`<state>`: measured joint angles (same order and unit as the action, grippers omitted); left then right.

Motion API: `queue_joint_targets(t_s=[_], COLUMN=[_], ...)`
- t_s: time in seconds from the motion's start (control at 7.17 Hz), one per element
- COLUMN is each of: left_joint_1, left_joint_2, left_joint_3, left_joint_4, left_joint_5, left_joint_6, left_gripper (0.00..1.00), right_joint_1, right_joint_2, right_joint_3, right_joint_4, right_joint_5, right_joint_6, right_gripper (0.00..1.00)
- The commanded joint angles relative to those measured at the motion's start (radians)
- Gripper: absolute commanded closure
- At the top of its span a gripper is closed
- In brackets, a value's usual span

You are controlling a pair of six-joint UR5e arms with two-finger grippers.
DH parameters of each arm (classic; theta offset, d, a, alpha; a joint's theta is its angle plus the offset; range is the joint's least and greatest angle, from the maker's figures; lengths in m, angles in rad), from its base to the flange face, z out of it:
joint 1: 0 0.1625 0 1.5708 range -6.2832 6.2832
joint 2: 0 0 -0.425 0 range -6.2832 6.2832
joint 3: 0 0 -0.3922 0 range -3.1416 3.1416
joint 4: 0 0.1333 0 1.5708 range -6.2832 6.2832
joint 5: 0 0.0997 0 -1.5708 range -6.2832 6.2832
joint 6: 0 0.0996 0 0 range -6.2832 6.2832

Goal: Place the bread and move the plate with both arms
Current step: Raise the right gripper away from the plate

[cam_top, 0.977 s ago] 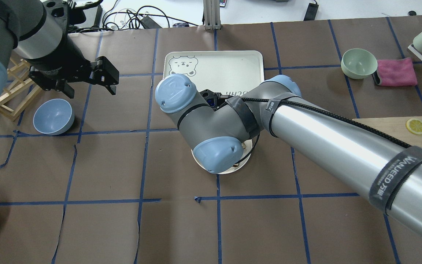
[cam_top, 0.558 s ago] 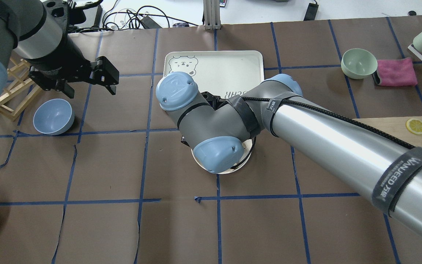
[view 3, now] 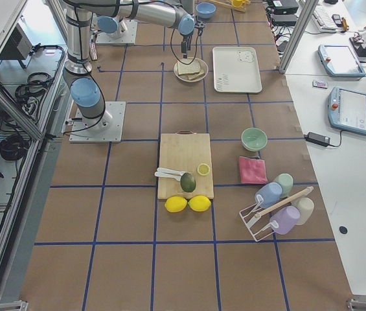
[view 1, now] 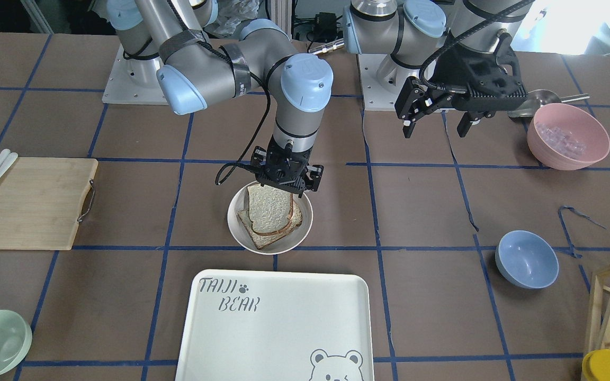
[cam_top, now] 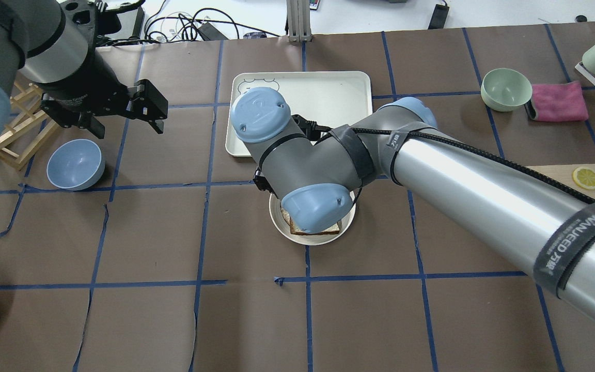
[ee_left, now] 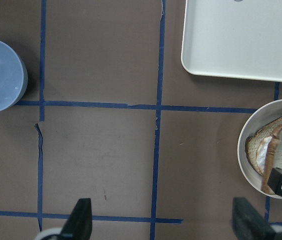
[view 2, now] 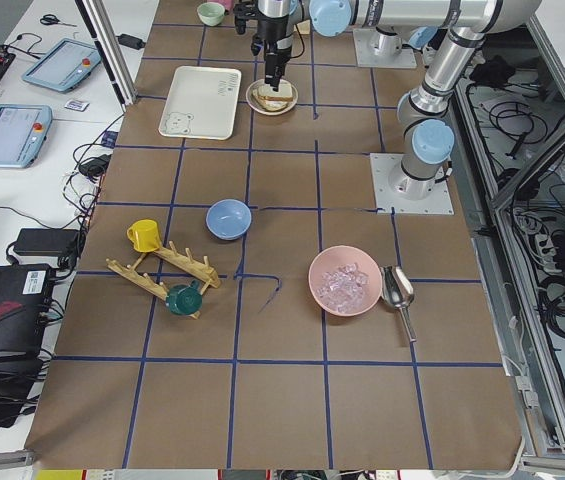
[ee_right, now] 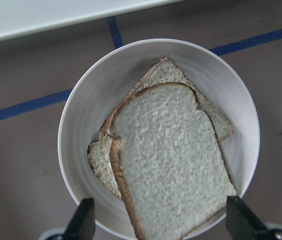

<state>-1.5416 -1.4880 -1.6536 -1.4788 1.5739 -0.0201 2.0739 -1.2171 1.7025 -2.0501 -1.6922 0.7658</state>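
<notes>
Brown taped table point(view 1: 125, 211), I read the bread point(view 1: 269, 205) lying on another slice point(view 1: 262, 239) in the plate point(view 1: 237, 233) at front-view centre, right gripper point(view 1: 283, 185) spread above it, left gripper point(view 1: 435, 131) spread, upper right.

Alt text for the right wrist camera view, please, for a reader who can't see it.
A plain bread slice lies on a second slice inside a round white plate, seen from straight above. The black fingertips of the right gripper show at the bottom edge, spread wide either side of the bread; a white tray edge crosses the top.
</notes>
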Motion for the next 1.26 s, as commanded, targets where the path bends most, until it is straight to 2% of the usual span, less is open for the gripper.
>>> queue_joint_targets(t_s=[0.0,0.14,0.28,0.56,0.7,0.98,1.12], left_joint_1=[0.0,0.002,0.002,0.002,-0.003,-0.015,-0.041], left_joint_2=[0.0,-0.002,-0.003,-0.009,-0.026,-0.058,-0.078], left_joint_3=[0.0,-0.002,-0.002,-0.003,-0.008,-0.034,-0.075], left_joint_4=[0.0,0.0,0.0,-0.001,-0.002,-0.005,0.005], left_joint_5=[0.0,0.0,-0.002,-0.002,-0.002,-0.033,-0.041], left_joint_6=[-0.001,0.0,0.0,0.0,-0.003,0.003,-0.001], left_gripper=[0.0,0.0,0.0,0.0,0.0,0.0,0.0], right_joint_1=[-0.136,-0.196,-0.255,-0.342,-0.366,-0.441,-0.471], right_joint_2=[-0.065,-0.108,-0.128,-0.139,-0.144,-0.182,-0.227], right_joint_3=[-0.026,-0.032,-0.082,-0.279,-0.328,-0.33,-0.313], right_joint_4=[0.028,0.06,0.135,0.415,0.439,0.449,0.456], right_joint_5=[0.028,0.058,0.059,0.062,0.062,0.147,0.146], right_joint_6=[-0.216,-0.347,-0.499,-0.679,-0.765,-0.934,-0.95], right_gripper=[0.0,0.0,0.0,0.0,0.0,0.0,0.0])
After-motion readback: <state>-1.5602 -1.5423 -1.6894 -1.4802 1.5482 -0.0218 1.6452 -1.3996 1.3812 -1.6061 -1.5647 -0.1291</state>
